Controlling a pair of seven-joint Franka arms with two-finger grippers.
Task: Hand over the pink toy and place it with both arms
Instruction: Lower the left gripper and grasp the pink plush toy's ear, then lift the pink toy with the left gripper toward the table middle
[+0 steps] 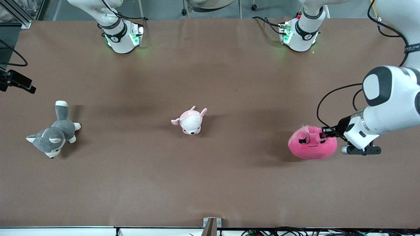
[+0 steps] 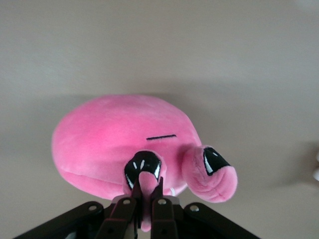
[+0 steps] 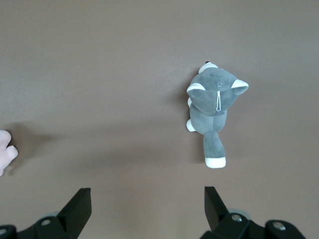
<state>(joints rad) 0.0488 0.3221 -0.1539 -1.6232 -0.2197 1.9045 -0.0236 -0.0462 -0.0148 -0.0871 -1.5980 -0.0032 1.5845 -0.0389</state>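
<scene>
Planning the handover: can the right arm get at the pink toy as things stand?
Probably not yet: the pink toy sits at the left arm's end, pinched by the left gripper; the right gripper hangs open above the husky.

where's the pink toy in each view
Front view: the pink toy lies at the left arm's end of the table, with the left gripper shut on a fold of it.
Left wrist view: it fills the middle, its plush pinched between the fingers at the bottom edge.
Right wrist view: not in it; only the husky plush, an edge of the small white-and-pink plush and open right gripper show.
Shared landmark: the brown table.
</scene>
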